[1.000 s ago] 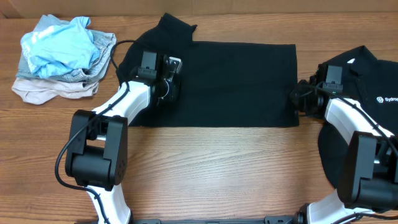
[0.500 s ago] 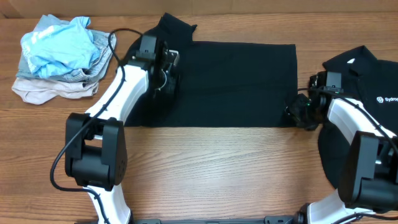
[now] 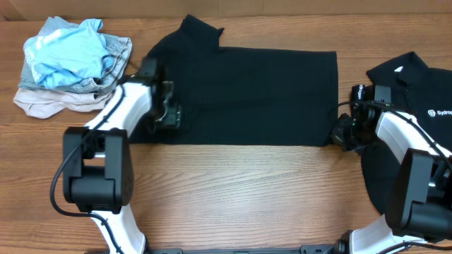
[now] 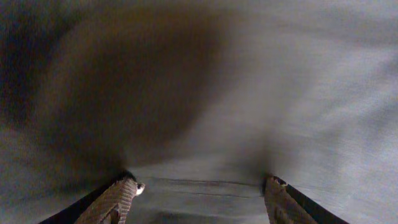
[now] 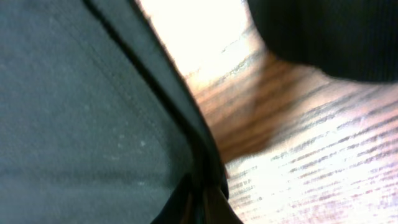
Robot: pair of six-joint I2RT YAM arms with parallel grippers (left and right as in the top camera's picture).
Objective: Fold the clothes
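Observation:
A plain black shirt (image 3: 261, 92) lies flat across the middle of the table as a wide rectangle, with a sleeve sticking out at the top left. My left gripper (image 3: 169, 116) hovers over its lower left part. In the left wrist view that gripper (image 4: 199, 193) is open, its fingers (image 4: 121, 198) spread above dark cloth (image 4: 249, 93) with nothing between them. My right gripper (image 3: 340, 134) sits at the shirt's lower right corner. In the right wrist view it (image 5: 199, 202) is shut on the shirt's hem (image 5: 168, 81).
A second black shirt (image 3: 413, 85) with white chest lettering lies at the right edge, partly under the right arm. A crumpled pile of light-blue, grey and beige garments (image 3: 70, 60) sits at the back left. Bare wooden table (image 3: 247, 197) runs along the front.
My left gripper moved down and left over the shirt and opened. My right gripper dropped to the lower right corner, opened briefly, then shut on the hem.

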